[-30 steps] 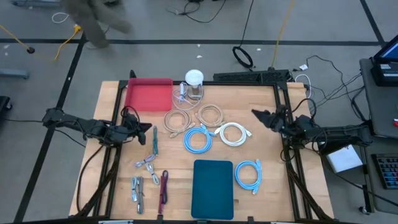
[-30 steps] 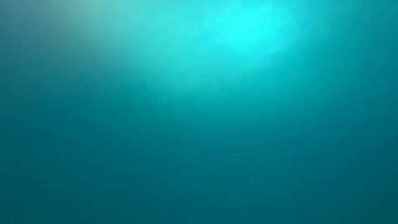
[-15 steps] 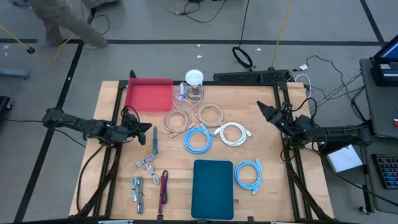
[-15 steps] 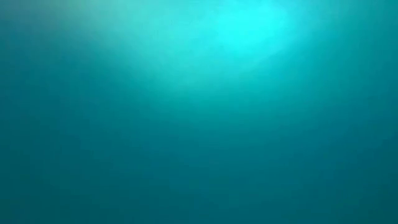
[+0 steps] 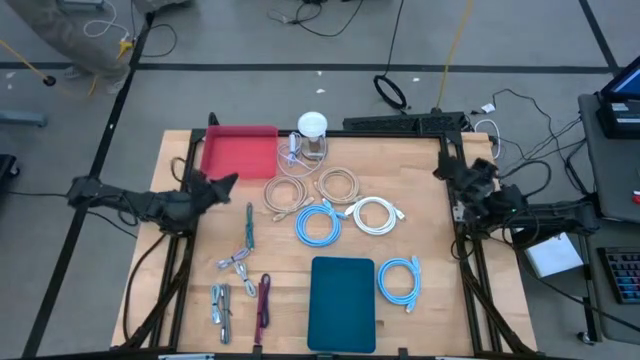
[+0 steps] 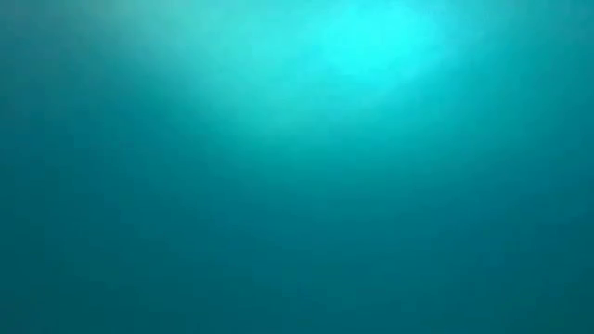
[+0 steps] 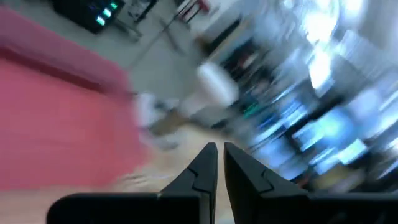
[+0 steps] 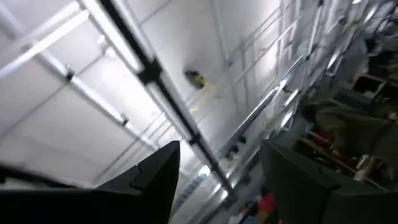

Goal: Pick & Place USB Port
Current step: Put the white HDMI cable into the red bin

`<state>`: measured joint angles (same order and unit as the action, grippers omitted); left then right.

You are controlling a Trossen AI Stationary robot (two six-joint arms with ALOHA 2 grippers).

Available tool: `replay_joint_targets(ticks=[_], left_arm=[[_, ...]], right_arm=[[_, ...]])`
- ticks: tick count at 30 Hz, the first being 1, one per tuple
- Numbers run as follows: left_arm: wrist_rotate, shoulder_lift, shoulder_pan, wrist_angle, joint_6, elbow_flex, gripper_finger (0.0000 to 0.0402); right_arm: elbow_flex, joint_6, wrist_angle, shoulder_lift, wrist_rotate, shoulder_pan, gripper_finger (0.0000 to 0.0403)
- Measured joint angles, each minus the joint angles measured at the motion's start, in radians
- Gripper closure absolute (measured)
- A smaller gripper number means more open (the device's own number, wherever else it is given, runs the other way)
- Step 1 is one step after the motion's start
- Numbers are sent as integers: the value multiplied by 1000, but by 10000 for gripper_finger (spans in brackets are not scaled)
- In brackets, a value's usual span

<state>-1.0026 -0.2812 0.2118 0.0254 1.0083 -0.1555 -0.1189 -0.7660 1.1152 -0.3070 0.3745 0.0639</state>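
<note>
Left gripper [image 5: 226, 181] just beside the flat red rectangular tray [image 5: 238, 152], fingers [image 7: 200, 169] nearly closed, empty. Right gripper [image 5: 447, 170] well apart from that tray at the far table edge, tilted upward (ceiling in its view), fingers [image 8: 152, 177] half open. Small silver USB connectors [image 5: 235, 263] toward the near table edge, on the left-arm side.

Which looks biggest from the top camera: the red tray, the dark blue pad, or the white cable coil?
1. Dark blue pad and red tray: the pad is clearly bigger.
2. White cable coil: clearly smallest.
</note>
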Motion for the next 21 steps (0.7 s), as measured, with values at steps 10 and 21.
replay_joint_targets(ticks=[10,21], left_arm=[[619,1,-50,662,-251,-1,371],[801,0,-50,695,-183,-1,371]], right_arm=[[-555,149,-322,-380,-422,-24,188],[-1038,530,-1532,-898,-312,-72,193]])
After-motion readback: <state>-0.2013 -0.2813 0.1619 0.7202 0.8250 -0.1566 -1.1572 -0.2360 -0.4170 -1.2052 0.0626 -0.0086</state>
